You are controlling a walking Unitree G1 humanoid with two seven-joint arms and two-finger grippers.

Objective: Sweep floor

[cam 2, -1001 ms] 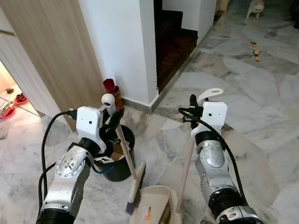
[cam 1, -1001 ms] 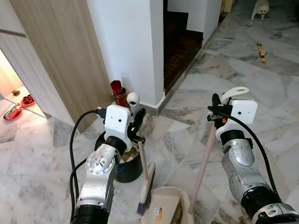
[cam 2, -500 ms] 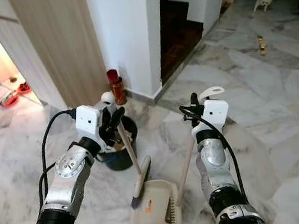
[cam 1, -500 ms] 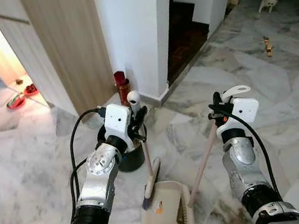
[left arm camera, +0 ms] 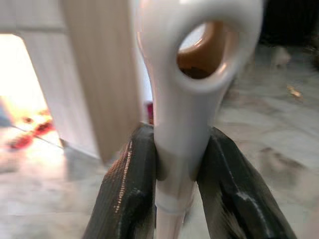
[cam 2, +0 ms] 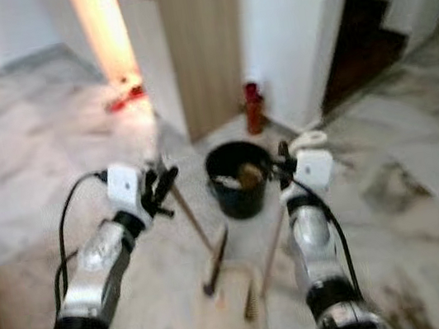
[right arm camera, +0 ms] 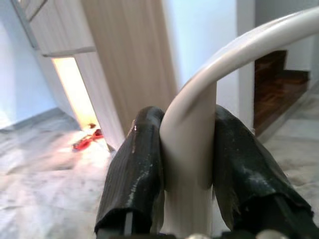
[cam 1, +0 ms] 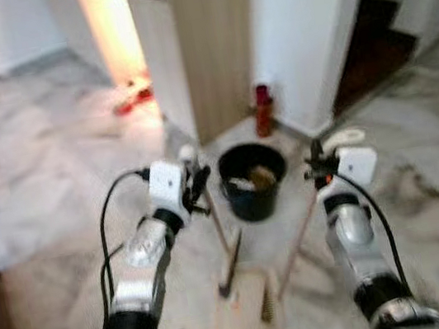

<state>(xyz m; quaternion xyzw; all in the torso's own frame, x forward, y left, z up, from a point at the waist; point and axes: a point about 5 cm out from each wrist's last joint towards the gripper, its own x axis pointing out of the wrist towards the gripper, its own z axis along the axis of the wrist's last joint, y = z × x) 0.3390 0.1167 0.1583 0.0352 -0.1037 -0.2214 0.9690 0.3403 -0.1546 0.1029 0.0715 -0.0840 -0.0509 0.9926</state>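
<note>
Both head views are coming out pretty blurry, but the main stuff is readable. The left gripper point(left arm camera: 174, 164) is clamping its two black fingers point(left arm camera: 127, 194) around the white top of the broom point(cam 1: 227, 251) handle, just below the hanging loop, and the broom is slanting down to the right so its bristle end is resting at the far edge of the dustpan point(cam 1: 247, 314). The right gripper point(right arm camera: 187, 164) is squeezing the white curved grip of the dustpan's long handle point(cam 1: 298, 235), which is leaning down to the left into the pan. The dustpan is sitting on the marble floor point(cam 1: 50, 200) between the two arms, near the robot. Just beyond it a black bucket point(cam 1: 251, 180) is standing with something brownish inside. Farther off, a red bottle point(cam 1: 263, 110) is standing by the foot of the white wall, beside a wooden panel point(cam 1: 212, 40).
</note>
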